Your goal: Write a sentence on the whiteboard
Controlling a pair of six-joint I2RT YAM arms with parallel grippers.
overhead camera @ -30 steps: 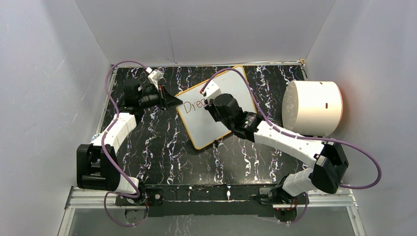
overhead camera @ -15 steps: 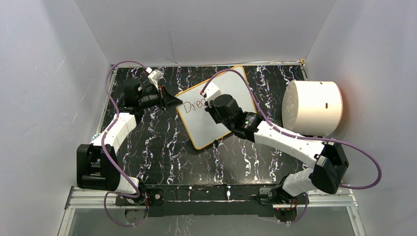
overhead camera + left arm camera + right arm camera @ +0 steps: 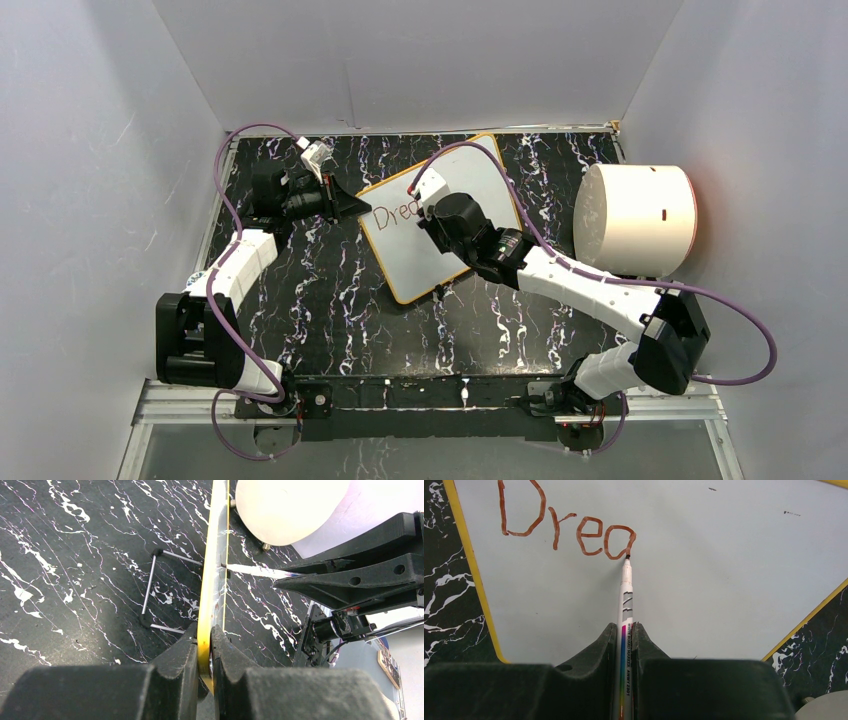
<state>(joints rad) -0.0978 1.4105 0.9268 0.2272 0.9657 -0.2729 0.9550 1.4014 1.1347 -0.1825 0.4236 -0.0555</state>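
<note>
Marker (image 3: 626, 595) tip on whiteboard (image 3: 724, 555) at "Drea"; right gripper (image 3: 625, 630) clamped on marker, left gripper (image 3: 204, 635) pinching whiteboard rim.

White board, yellow rim, rust-red letters on black marble.

The whiteboard (image 3: 415, 262) is plain white with a thin orange-yellow rim, and the letters "Drea" at the upper left of the right wrist view are reddish-brown. The marker (image 3: 625, 600) has a white barrel, a black tip, grey marks and a rainbow stripe beside black print. The surface (image 3: 330, 300) is black with white marble veins. The cylinder (image 3: 635, 220) is cream. The left hand (image 3: 205, 645) and right hand (image 3: 625, 630) are matt black, and the cables (image 3: 773, 352) are purple.
</note>
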